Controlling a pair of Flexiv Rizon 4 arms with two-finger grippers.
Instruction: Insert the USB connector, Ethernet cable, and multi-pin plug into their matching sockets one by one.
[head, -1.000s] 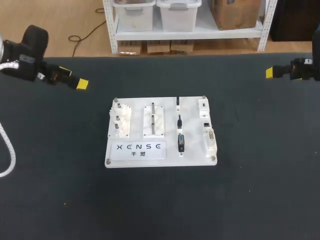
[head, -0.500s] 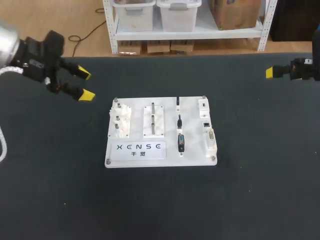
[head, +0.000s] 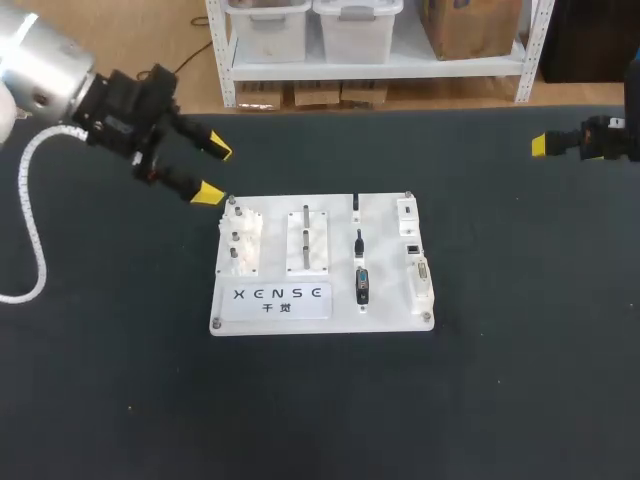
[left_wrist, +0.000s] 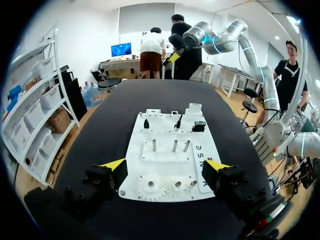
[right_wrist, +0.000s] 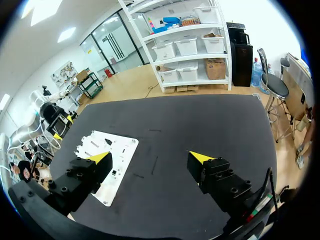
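White board (head: 385, 255), left tool (head: 214, 174) apart near its corner, right tool (right_wrist: 150, 157) apart well away

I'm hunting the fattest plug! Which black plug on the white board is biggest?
The front plug, nearest the board's front edge: wide and blocky, while the middle plug and back plug are thin.
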